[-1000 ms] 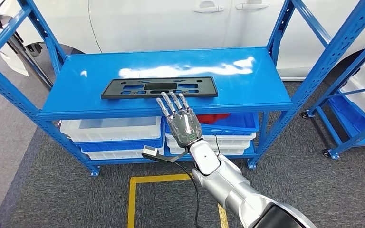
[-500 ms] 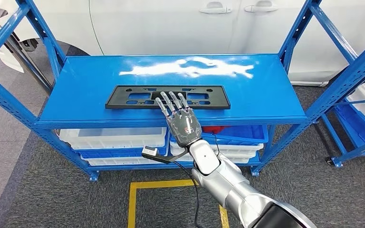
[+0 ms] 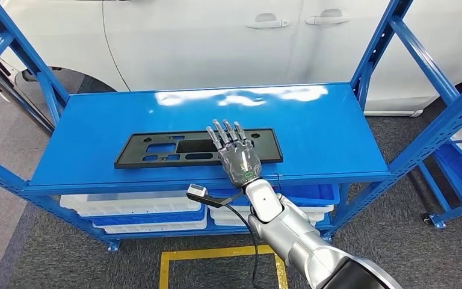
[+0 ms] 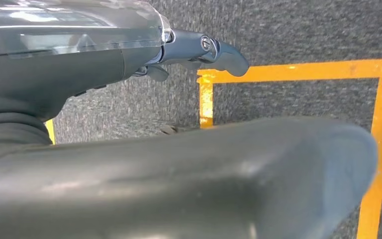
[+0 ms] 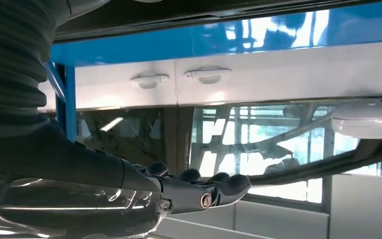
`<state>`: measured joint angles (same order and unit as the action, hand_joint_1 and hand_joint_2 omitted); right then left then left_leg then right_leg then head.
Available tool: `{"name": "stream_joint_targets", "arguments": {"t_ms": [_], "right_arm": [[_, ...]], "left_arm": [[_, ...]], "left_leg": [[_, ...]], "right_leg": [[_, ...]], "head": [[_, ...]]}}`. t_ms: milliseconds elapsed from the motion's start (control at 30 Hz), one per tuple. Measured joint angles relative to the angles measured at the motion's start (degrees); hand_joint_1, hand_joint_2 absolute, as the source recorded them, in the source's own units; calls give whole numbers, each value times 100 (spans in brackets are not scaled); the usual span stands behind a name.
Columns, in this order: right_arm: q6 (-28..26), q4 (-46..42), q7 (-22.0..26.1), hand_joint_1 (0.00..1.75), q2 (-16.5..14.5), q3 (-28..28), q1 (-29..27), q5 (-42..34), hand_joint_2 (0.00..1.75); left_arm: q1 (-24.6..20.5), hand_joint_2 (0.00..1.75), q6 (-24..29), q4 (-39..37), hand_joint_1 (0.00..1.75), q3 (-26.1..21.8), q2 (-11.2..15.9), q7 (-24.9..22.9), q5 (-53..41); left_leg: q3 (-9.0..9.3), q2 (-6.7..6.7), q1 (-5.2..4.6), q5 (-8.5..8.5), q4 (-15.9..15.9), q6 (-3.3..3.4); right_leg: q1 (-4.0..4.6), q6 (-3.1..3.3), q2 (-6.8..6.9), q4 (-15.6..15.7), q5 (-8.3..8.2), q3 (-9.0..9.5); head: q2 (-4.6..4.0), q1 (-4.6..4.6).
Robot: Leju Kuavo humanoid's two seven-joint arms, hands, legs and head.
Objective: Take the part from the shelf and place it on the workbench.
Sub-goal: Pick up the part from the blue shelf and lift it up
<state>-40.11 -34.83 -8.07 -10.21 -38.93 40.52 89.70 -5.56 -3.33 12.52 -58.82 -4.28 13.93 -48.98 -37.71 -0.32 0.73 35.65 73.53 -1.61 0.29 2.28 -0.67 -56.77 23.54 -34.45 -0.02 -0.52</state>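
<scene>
The silver right arm reached up from below, its right hand (image 3: 238, 158) flat, back upward, fingers (image 3: 225, 133) straight and spread, empty, over the flat black rectangular plastic part (image 3: 156, 150) lying on the blue metal shelf (image 3: 325, 129). Whether they touched was unclear.

The whole head view shifts as the camera closes in: the blue shelf (image 3: 126, 117) now sits lower and larger in frame, more of the white car (image 3: 216, 42) fills the top. The right hand (image 3: 236, 153) reaches further, its spread fingers now over the middle-right of the black part (image 3: 156, 150)
</scene>
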Motion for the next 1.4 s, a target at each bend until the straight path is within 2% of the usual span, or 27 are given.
{"name": "stream_joint_targets", "arguments": {"t_ms": [33, 67, 133, 167, 200, 233, 300, 367, 400, 467, 500, 533, 567, 633, 700, 800, 867, 900, 967, 1000, 1033, 1067, 1133, 1167, 1233, 1333, 1400], "right_arm": [[0, 6, -7, 0, 1, 8, -10, 0, 175], [0, 11, -14, 0, 1, 14, -14, 0, 175], [0, 19, -22, 0, 2, 16, -13, 0, 175], [1, 23, -24, 0, 3, 15, -12, 0, 175], [1, 26, -24, 0, 5, 15, -13, 0, 175], [1, 29, -23, 0, 7, 14, -13, 0, 175], [0, 28, -17, 0, 5, 13, -9, 0, 175], [-2, 21, -8, 0, 2, 9, 0, 0, 175], [-2, 17, -9, 0, 1, -2, -3, 0, 175], [-2, 17, -36, 0, 9, -71, -22, 0, 175], [-2, 18, -64, 0, 16, -137, -36, 0, 175], [-2, 18, -104, 0, 25, -221, -43, 0, 175], [-2, 17, -153, 0, 31, -328, -40, 0, 175], [-2, 17, -265, 0, 40, -593, 1, 0, 175], [-1, 36, -342, 0, 49, -936, 89, 0, 175], [0, 179, -363, 0, 63, -1482, 235, 0, 175], [1, 353, -344, 0, 70, -1800, 332, 0, 175], [1, 455, -332, 0, 73, -1947, 384, 0, 175], [2, 679, -321, 0, 85, -2233, 470, 0, 175], [2, 775, -321, 0, 94, -2354, 488, 0, 175], [2, 859, -321, 0, 103, -2455, 497, 0, 175], [2, 923, -322, 0, 109, -2530, 506, 0, 175], [2, 1015, -323, 0, 114, -2636, 547, 0, 175], [2, 1049, -324, 0, 116, -2677, 577, 0, 175], [1, 1110, -324, 0, 120, -2753, 624, 0, 175], [0, 1171, -325, 0, 125, -2828, 674, 0, 175], [0, 1203, -325, 0, 131, -2860, 704, 0, 175]], "left_arm": [[5, 0, 3, 0, 0, 0, 3, -2, -9], [6, 0, 3, 0, 0, 0, 7, -3, -17], [7, 0, 3, 0, 0, 0, 13, -3, -32], [5, 0, 3, 0, 0, 0, 15, -5, -35], [3, 0, 3, 0, 0, 0, 16, -8, -39], [1, 0, 3, 0, 0, 0, 17, -11, -41], [-7, 0, 1, 0, 0, 1, 14, -14, -48], [-17, 0, -3, 0, 0, 2, 12, -13, -55], [-24, 0, -5, 0, 0, 2, 12, -12, -61], [-36, 0, -6, 0, 0, 1, 16, -11, -74], [-40, 0, -6, 0, 0, 0, 16, -11, -81], [-40, 0, -6, 0, 0, 0, 17, -11, -84], [-41, 0, -6, 0, 0, 0, 17, -11, -86], [-47, 0, -7, 0, 0, 0, 16, -5, -83], [-71, 0, -5, 0, 0, 0, 16, 8, -65], [-98, 0, 8, 0, 0, -2, 25, 49, -28], [-99, 0, 9, 0, 0, -5, 39, 84, -15], [-96, 0, 6, 0, 0, -7, 48, 99, -10], [-85, 0, -5, 0, 0, -11, 51, 120, 4], [-75, 0, -8, 0, 0, -13, 55, 125, 10], [-64, 0, -10, 0, 0, -15, 59, 128, 16], [-57, 0, -11, 0, 0, -16, 63, 130, 17], [-56, 0, -12, 0, 0, -17, 73, 134, 19], [-61, 0, -13, 0, 0, -17, 76, 137, 20], [-67, 0, -13, 0, 0, -17, 79, 141, 23], [-60, 0, -13, 0, 0, -17, 78, 144, 24], [-66, 0, -13, 0, 0, -19, 80, 145, 24]], "left_leg": [[-80, 0, 0, 2, -82, 7], [-83, 0, -1, -156, -324, 25], [45, 2, -9, -826, -1083, 70], [102, 2, -20, -1091, -1379, 94], [139, 1, -33, -1274, -1559, 119], [146, -1, -46, -1321, -1610, 144], [193, -5, -35, -1339, -1627, 198], [254, -2, -8, -1332, -1673, 249], [280, 1, -6, -1321, -1686, 269], [302, 2, -13, -1286, -1687, 296], [313, 0, -15, -1266, -1686, 299], [331, -3, -15, -1245, -1684, 295], [359, -6, -15, -1220, -1682, 287], [435, -11, -20, -1163, -1677, 256], [472, -13, -35, -1113, -1663, 208], [486, -9, -28, -1073, -1660, 122], [419, -5, -14, -931, -1459, 59], [298, -2, -6, -777, -1185, 29], [-88, -1, 7, -417, -397, -23], [-257, -1, 12, -326, -86, -40], [-337, -1, 15, -347, 30, -49], [-295, -1, 18, -485, -99, -50], [67, 2, 29, -909, -889, -39], [251, -1, 24, -1051, -1265, -14], [414, -9, 7, -1124, -1606, 60], [418, -11, 5, -1137, -1631, 182], [424, -3, 20, -1155, -1662, 249]], "right_leg": [[3, -2, -9, -2, 54, 69], [4, -8, -15, -6, 111, 143], [11, -34, -20, -20, 222, 277], [19, -59, -28, -30, 272, 318], [27, -91, -35, -40, 319, 341], [32, -124, -43, -45, 355, 352], [35, -193, -45, -45, 424, 379], [28, -258, -24, -290, 592, 293], [11, -286, -12, -602, 749, 138], [-17, -330, 1, -1413, 1063, -337], [-29, -344, 2, -1684, 1105, -531], [-39, -351, 4, -1726, 1018, -616], [-45, -349, 6, -1532, 818, -578], [-41, -309, 12, -702, 311, -252], [-20, -250, 15, -132, 80, -12], [-4, -162, 11, -19, 87, 41], [-30, -100, 22, 34, 74, 94], [-44, -78, 31, 53, 71, 118], [-42, -57, 43, 53, 85, 133], [-41, -53, 46, 50, 92, 136], [-41, -57, 46, 46, 100, 142], [-44, -65, 42, 40, 111, 151], [-50, -96, 33, 14, 146, 178], [-41, -120, 27, -8, 169, 183], [-20, -173, 16, -35, 193, 175], [-20, -259, 11, -65, 228, 154], [-34, -315, 21, -438, 466, -11]], "head": [[0, 0], [0, -1], [0, 1], [0, 1], [0, 1], [0, 1], [0, 1], [0, 2], [0, 3], [0, 3], [0, 3], [0, 2], [0, 2], [0, 3], [0, 3], [0, 2], [0, 2], [0, 2], [0, 2], [0, 2], [0, 2], [0, 2], [0, 2], [0, 2], [0, 2], [0, 2], [0, 2]]}}
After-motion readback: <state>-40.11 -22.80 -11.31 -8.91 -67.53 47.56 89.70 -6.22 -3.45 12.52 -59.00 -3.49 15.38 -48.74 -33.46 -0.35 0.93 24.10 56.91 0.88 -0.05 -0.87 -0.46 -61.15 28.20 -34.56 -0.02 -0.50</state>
